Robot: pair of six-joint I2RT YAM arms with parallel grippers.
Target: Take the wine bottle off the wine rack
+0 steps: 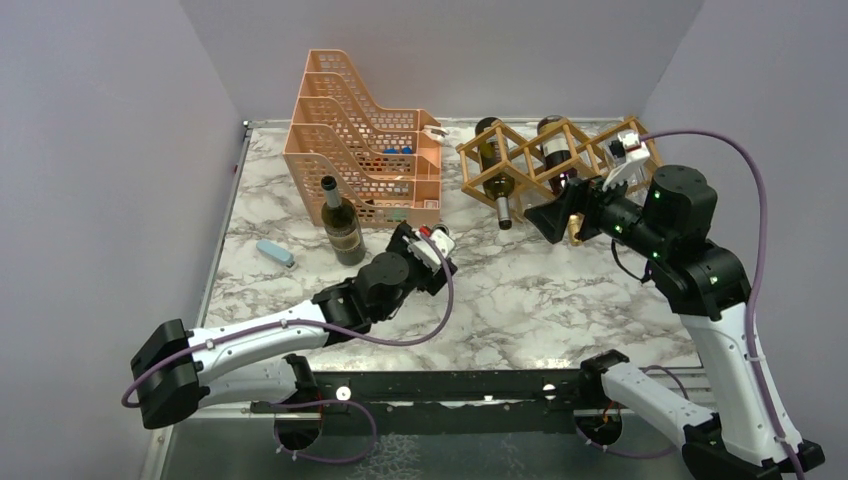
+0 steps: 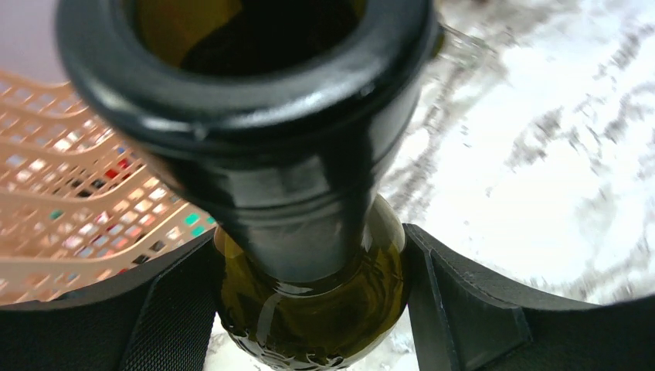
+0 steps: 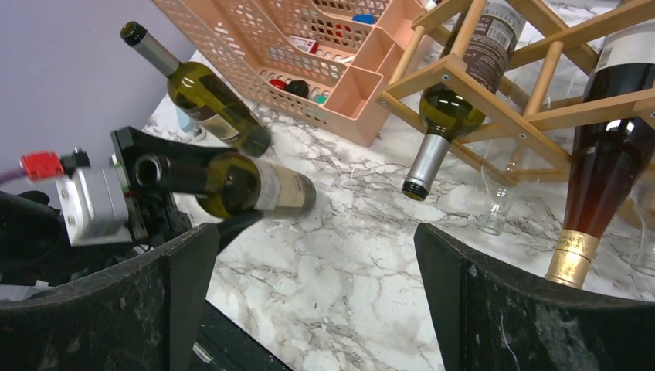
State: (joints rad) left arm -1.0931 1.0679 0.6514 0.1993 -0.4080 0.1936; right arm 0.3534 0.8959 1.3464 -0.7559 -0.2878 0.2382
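The left tool [image 2: 309, 263] is clamped on the wine bottle [image 3: 255, 189], which is tilted over the desk [image 1: 560, 300] left of centre in the overhead view, well apart from the wine rack [image 1: 545, 160] at upper right. Removal is judged done; setting the bottle down is outstanding. The right tool [image 3: 313, 247] is empty with its jaws wide apart, near the rack, where a silver-capped bottle [image 3: 444, 108] and a gold-foiled bottle [image 3: 610, 154] lie. Another bottle [image 1: 342, 225] stands beside the orange organizer [image 1: 360, 150].
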